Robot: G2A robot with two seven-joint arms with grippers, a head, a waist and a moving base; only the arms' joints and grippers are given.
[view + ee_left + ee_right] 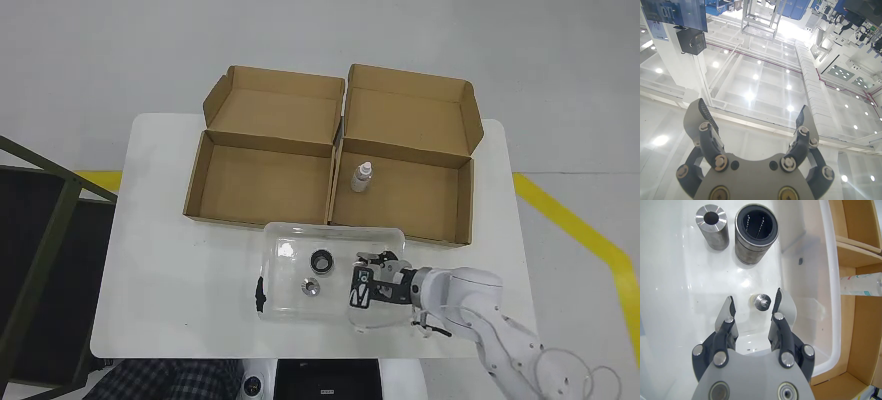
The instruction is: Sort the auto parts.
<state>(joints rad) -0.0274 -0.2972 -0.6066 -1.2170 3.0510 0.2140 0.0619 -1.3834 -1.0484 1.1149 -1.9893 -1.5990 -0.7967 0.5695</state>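
A clear plastic bin (285,240) sits near the table's front edge, and its white wall (829,275) shows in the right wrist view. Inside stand a plain steel sleeve (712,228) and a wider linear bearing (755,234) with a black inner ring; from above they are the sleeve (311,290) and the bearing (322,261). A small metal plug (762,302) lies on the bin floor. My right gripper (755,306) (364,284) is open inside the bin, its fingers on either side of the plug without touching it. My left gripper (751,117) is open, pointing at the ceiling.
Two open cardboard boxes lie behind the bin: the left box (260,180) holds nothing, the right box (400,195) holds a small white bottle (362,177), seen as a bottle (859,283) in the right wrist view. Bare white table (170,270) extends left of the bin.
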